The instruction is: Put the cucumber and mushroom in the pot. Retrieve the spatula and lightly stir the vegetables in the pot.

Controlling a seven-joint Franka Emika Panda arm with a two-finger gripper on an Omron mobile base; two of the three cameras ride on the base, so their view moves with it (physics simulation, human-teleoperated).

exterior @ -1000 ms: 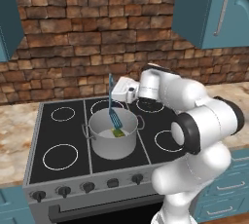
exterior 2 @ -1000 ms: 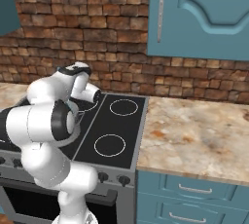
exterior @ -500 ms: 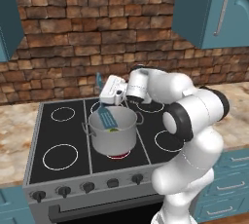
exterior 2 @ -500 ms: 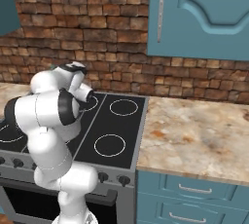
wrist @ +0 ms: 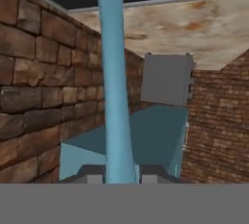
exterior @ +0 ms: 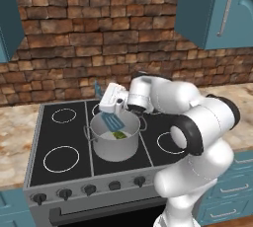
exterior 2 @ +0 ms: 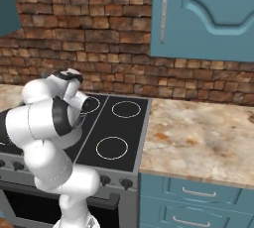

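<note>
Stirring stage, as I read it from my station. The hand is closed on the thin handle of the teal spatula, whose slotted head hangs just below the hand, inside the rim of the steel pot. The pot stands on the stove directly beneath the hand. A green piece, which I take to be the cucumber, lies on the pot floor beside and below the spatula head. I cannot pick out the mushroom; it is too small or hidden by the pot wall. I judge loading done, at least for the cucumber, and the spatula retrieved; what remains is the light stirring itself, or its completion.

The left base view gives the pot interior, spatula head and cucumber. The hand view supplies what that view lacks: the spatula handle rising straight from between the fingertips, pinched with no gap. In the right base view the arm's own links cover the pot.
</note>
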